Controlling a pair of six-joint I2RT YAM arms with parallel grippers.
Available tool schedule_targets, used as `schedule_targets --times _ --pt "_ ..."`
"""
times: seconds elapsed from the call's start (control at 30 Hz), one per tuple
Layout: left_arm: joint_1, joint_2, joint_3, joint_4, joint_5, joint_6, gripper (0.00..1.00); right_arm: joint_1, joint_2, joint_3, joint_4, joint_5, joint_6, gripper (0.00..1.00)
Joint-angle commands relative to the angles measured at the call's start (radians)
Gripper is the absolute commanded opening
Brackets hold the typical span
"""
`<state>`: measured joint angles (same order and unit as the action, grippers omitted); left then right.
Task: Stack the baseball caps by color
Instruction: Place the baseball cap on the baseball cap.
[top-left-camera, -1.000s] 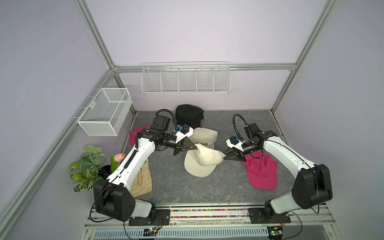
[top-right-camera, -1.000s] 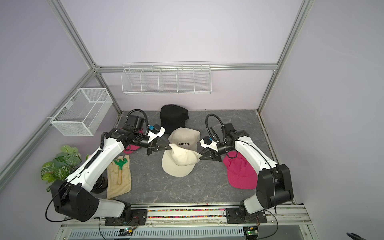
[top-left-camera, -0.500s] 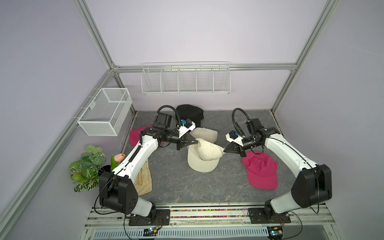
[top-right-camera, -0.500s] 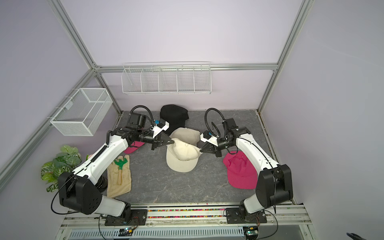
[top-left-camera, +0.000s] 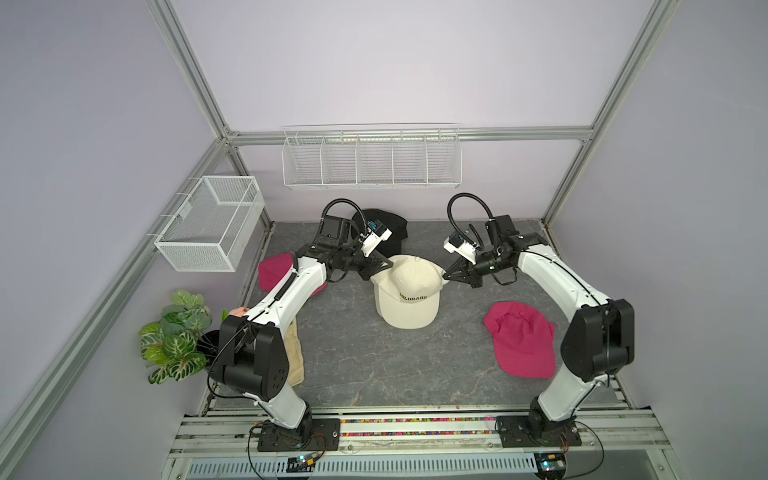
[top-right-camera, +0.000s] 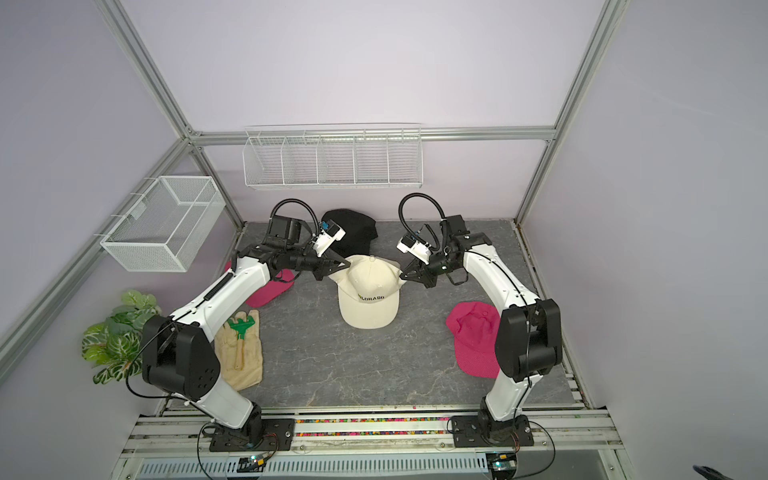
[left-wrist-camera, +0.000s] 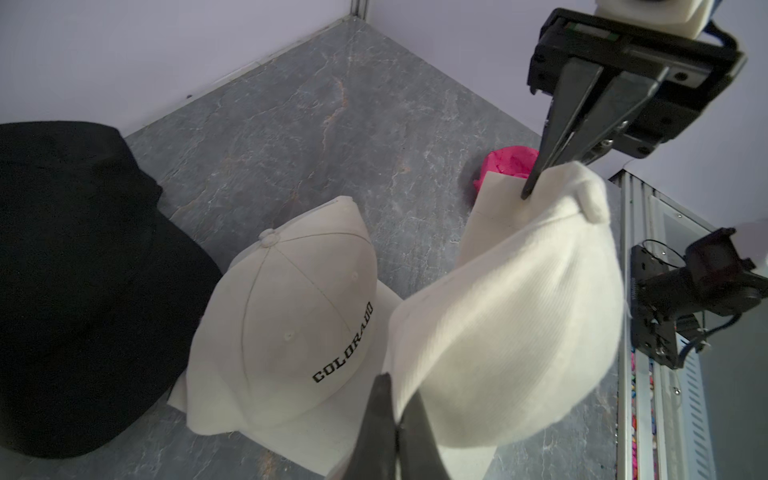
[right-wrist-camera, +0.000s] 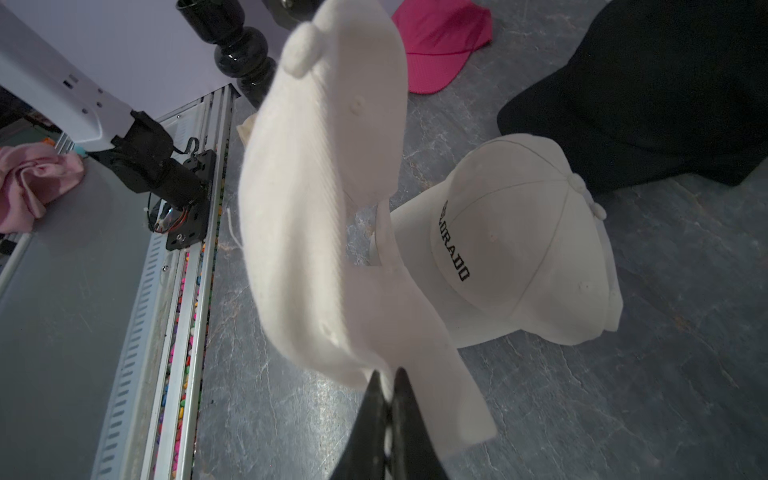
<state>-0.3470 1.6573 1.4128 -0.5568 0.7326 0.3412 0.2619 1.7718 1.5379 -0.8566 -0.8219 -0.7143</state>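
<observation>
Both grippers hold one cream baseball cap (top-left-camera: 409, 272) in the air. My left gripper (top-left-camera: 384, 266) is shut on one edge of it (left-wrist-camera: 511, 332), and my right gripper (top-left-camera: 446, 275) is shut on the opposite edge by the brim (right-wrist-camera: 316, 199). Directly below lies a second cream cap (top-left-camera: 409, 316) lettered "COLORADO" (left-wrist-camera: 291, 316). A black cap (top-left-camera: 390, 226) sits behind them at the back wall. One pink cap (top-left-camera: 521, 338) lies at the right by the right arm. Another pink cap (top-left-camera: 274, 270) lies at the left, partly hidden by the left arm.
A beige cloth (top-right-camera: 241, 353) with a green tool on it lies at the front left beside a potted plant (top-left-camera: 174, 336). A wire basket (top-left-camera: 212, 228) hangs on the left wall and a wire shelf (top-left-camera: 372, 158) on the back wall.
Both arms have carried the cream cap toward the back. It now hangs crown up over the lettered cream cap, which it covers in part. The right gripper has shut on its edge.
</observation>
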Motion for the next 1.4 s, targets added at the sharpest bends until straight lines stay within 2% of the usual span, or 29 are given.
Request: schedule_targets --times 0.0,0.23,0.43,0.57,0.63,0.8,0.87,0.97,1.03,1.1,1.17,1.33,1.37 --pt "0.005 0.041 0.067 -0.029 -0.124 -0.074 0.0 0.013 0.069 0.069 -0.036 0.075 0.161 0.09" --pt "0.006 0.13 0.142 -0.085 -0.148 -0.076 0.0 0.023 0.173 0.184 -0.082 0.149 0.258 0.09" --pt "0.009 0.194 0.076 0.057 -0.142 -0.055 0.0 0.023 0.236 0.192 -0.044 0.187 0.351 0.12" --pt "0.016 0.239 0.08 0.103 -0.15 -0.059 0.0 0.025 0.268 0.183 0.0 0.18 0.426 0.1" --pt "0.019 0.267 0.084 0.124 -0.154 -0.071 0.0 0.027 0.274 0.174 0.034 0.193 0.458 0.07" --pt "0.019 0.332 0.103 0.122 -0.194 -0.091 0.0 0.032 0.267 0.151 0.114 0.247 0.536 0.07" --pt "0.021 0.341 0.101 0.126 -0.236 -0.094 0.0 0.038 0.245 0.129 0.156 0.295 0.569 0.16" --pt "0.026 0.34 0.11 0.113 -0.272 -0.112 0.11 0.045 0.178 0.05 0.263 0.384 0.643 0.45" --pt "0.026 0.325 0.107 0.128 -0.293 -0.138 0.24 0.053 0.112 -0.026 0.361 0.454 0.676 0.63" --pt "0.026 0.312 0.108 0.135 -0.325 -0.172 0.38 0.057 0.043 -0.106 0.457 0.524 0.679 0.75" --pt "0.027 0.305 0.126 0.115 -0.38 -0.206 0.55 0.065 -0.036 -0.196 0.57 0.595 0.673 0.8" --pt "0.026 0.258 0.136 0.098 -0.565 -0.302 0.83 0.103 -0.191 -0.414 0.818 0.633 0.559 0.85" --pt "0.027 0.244 0.127 0.11 -0.601 -0.328 0.91 0.113 -0.204 -0.436 0.837 0.646 0.541 0.85"
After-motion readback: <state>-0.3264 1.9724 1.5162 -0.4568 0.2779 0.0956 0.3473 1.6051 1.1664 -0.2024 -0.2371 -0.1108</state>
